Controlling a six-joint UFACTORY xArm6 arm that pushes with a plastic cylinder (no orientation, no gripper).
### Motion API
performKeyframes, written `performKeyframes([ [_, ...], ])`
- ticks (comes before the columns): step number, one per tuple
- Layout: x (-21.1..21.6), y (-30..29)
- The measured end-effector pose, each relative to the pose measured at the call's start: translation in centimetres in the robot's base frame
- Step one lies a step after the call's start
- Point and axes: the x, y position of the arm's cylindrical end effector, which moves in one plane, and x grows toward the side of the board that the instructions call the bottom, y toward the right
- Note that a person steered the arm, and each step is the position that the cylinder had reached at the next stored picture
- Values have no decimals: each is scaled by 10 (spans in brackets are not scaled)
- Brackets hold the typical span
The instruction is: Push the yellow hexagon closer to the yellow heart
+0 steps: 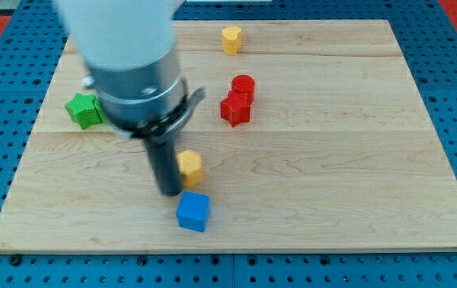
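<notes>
Trouble here would come mostly from the push angle. At the view's far left a green star-shaped block (84,109) sits on the pale wooden board (356,200), in full view and well clear of the work. Next comes my tip (169,192), the lower end of the straight dark rod; there is no gripper, so nothing opens or closes and nothing is held. The tip stands just beside the small yellow hexagon block (190,167), on its left and slightly below, apparently touching or nearly so. Just below the hexagon lies a blue cube (193,211). Further right, two red blocks (238,98) sit together, shapes unclear, and at the view's top stands the yellow heart-shaped block (230,38), well apart from the hexagon. A shove straight rightward would, I judge, carry the hexagon sideways, not upward toward the heart. An off-centre contact could spin it away, or run it into the red pair.
</notes>
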Motion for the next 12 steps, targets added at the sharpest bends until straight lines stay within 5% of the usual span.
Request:
performKeyframes([
  [2, -53, -34],
  [3, -30, -31],
  [4, -5, 18],
  [5, -24, 63],
  [6, -67, 35],
  [7, -48, 59],
  [11, -77, -27],
  [12, -126, -19],
])
